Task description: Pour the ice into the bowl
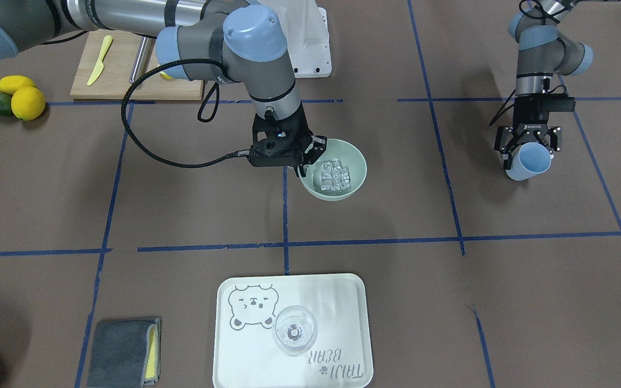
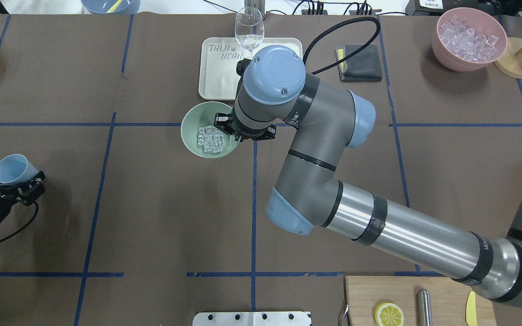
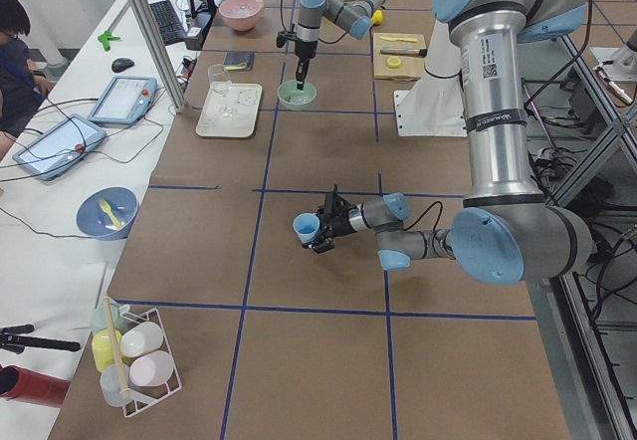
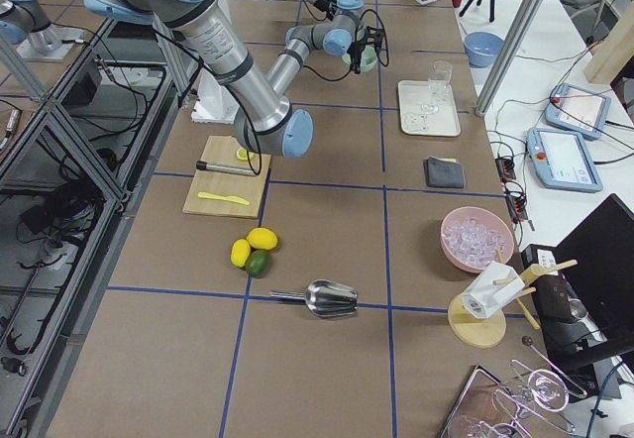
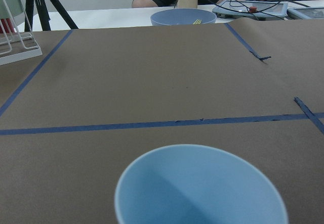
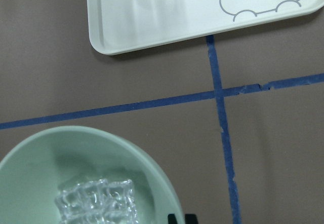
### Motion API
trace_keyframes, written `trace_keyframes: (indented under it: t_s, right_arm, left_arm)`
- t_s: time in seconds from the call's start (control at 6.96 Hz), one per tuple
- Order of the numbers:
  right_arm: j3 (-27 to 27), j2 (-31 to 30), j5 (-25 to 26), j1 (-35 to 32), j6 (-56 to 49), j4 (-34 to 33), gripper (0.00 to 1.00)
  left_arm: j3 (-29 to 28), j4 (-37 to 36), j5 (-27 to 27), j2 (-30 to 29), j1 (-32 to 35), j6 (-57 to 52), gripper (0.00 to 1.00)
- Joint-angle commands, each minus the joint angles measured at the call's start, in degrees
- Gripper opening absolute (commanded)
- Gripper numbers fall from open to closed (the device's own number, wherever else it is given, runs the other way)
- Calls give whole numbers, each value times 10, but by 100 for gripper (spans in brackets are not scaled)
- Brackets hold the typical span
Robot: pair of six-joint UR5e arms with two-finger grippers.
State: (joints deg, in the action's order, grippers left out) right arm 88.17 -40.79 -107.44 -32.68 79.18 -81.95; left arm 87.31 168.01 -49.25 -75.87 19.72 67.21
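Overhead exterior: finds the ice [image 2: 210,138] already heaped inside the bowl [image 2: 193,136], near its middle. Notes the right gripper [image 1: 305,160] directly at the bowl's rim, one finger inside the wall and one outside, apparently pinched on that rim. Places the left gripper [image 2: 16,181] well apart from the bowl, on the side opposite the right arm, opening around a light blue cup [image 2: 11,168]. Confirms an empty cup interior from the left wrist view. Records a white tray [image 2: 215,86] just beside the bowl, on its far side from the robot. Judges the pour done. Rates the right arm far nearer the bowl; assigns any coming move on the bowl to it, most likely carrying it on by the rim before a release.
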Motion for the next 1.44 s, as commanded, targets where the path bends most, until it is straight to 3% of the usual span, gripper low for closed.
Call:
trace_keyframes:
  t_s: [0.0,0.43,0.72,1.01,1.29]
  right_arm:
    - [16,-25,-17,-18,-21,-3,0]
    - [43,-38,-16,-26,-53,-46,0]
    - [53,-71,-17,-36,-69,-49,0]
    - [121,-145,-18,-46,-96,-77,0]
    - [199,-237,-15,-53,-139,-88,0]
  left_arm:
    - [4,0,-16,7,0,-2,100]
    - [86,0,-78,74,1,-34,100]
    - [100,0,-142,84,1,-37,100]
    - [168,-4,-196,145,6,-71,100]
    - [221,-37,-255,162,32,-74,100]
